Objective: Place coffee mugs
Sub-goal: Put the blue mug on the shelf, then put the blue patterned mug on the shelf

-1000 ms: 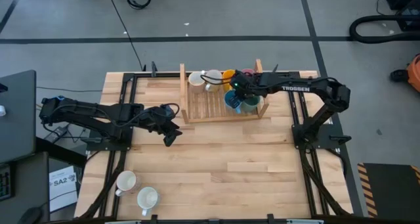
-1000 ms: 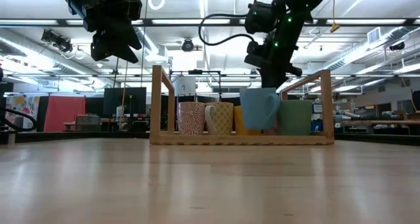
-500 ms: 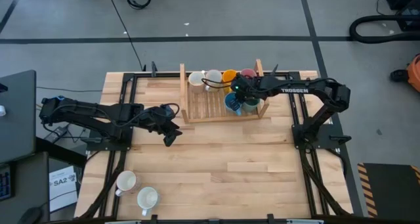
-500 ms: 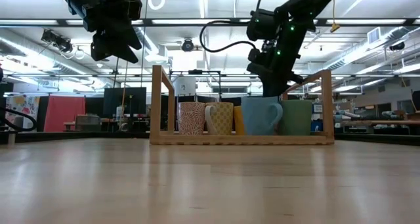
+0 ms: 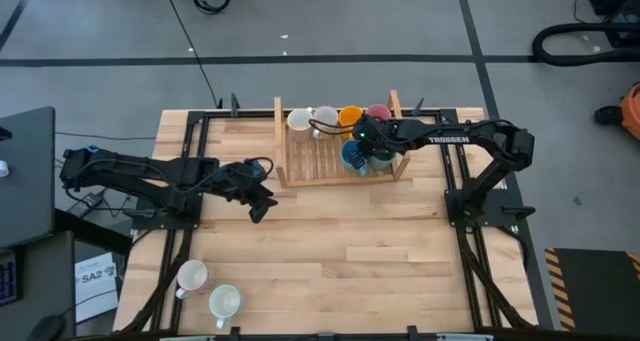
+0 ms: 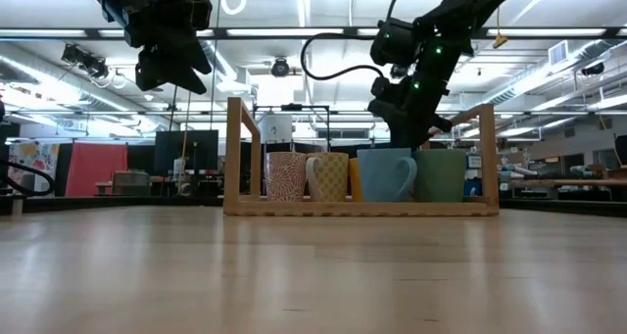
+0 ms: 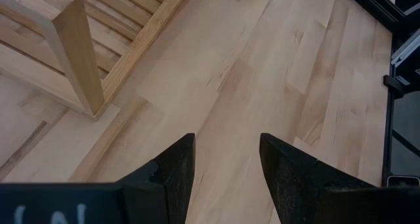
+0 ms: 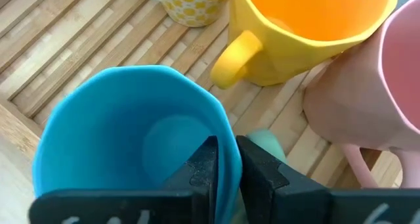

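Note:
A slatted wooden tray (image 5: 310, 151) at the table's far side holds several mugs. Along its far rail stand a white one (image 5: 298, 121), a yellow-dotted one (image 5: 323, 118), an orange one (image 5: 349, 116) and a pink one (image 5: 378, 113). In front stand the blue mug (image 5: 353, 157) and the teal mug (image 5: 381, 162). My right gripper (image 5: 360, 141) is slightly open on the blue mug (image 8: 131, 138). Two more white mugs (image 5: 192, 276) (image 5: 224, 301) rest on the table's near left corner. My left gripper (image 5: 260, 203) hovers open over bare wood left of the tray. My right gripper straddles the blue mug's rim (image 8: 222, 122) on the side toward the teal mug. One finger (image 8: 203, 168) is inside the cup and the other (image 8: 259, 168) outside, coming from above and pointing down. The mug (image 6: 387, 174) stands upright, its base level with its neighbours on the tray.
The tray's upright corner posts (image 6: 235, 153) (image 6: 487, 153) and side rails rise around the mugs. The orange mug (image 8: 295, 33) and pink mug (image 8: 374, 86) crowd close to the right gripper. The tray's left half and the table's middle and near right show bare wood.
My right gripper has come down, lowering the blue mug from slightly raised until it sits among the other mugs in the tray. The fingers have opened a little on the rim. My left arm has kept still.

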{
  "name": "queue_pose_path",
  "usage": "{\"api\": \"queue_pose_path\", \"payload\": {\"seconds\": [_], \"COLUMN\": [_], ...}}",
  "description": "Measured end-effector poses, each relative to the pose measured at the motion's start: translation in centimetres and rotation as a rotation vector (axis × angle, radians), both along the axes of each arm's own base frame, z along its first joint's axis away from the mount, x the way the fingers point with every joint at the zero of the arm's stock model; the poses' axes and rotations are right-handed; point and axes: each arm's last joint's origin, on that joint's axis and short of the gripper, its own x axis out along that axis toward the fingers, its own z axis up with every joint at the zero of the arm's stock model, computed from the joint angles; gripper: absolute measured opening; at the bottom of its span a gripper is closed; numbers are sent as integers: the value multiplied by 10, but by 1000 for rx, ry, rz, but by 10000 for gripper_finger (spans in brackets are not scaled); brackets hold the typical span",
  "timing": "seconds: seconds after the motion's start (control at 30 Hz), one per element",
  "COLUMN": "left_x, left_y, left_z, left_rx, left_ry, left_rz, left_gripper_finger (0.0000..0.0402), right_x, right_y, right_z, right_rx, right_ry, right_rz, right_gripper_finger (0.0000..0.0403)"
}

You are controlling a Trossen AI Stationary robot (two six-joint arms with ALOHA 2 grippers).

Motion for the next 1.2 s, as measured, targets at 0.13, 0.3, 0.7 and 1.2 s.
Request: {"api": "queue_pose_path", "payload": {"seconds": [0.13, 0.3, 0.7, 1.2], "left_x": [0, 0, 0, 0], "left_y": [0, 0, 0, 0], "left_z": [0, 0, 0, 0], "left_rx": [0, 0, 0, 10], "left_ry": [0, 0, 0, 1], "left_rz": [0, 0, 0, -11], "left_gripper_finger": [176, 176, 176, 176], "right_x": [0, 2, 0, 3], "right_y": [0, -1, -3, -3], "right_z": [0, 1, 1, 16], "right_rx": [-9, -27, -99, -210], "right_ry": [-1, 0, 49, 32], "right_rz": [13, 42, 54, 205], "right_gripper_finger": [61, 73, 158, 175]}}
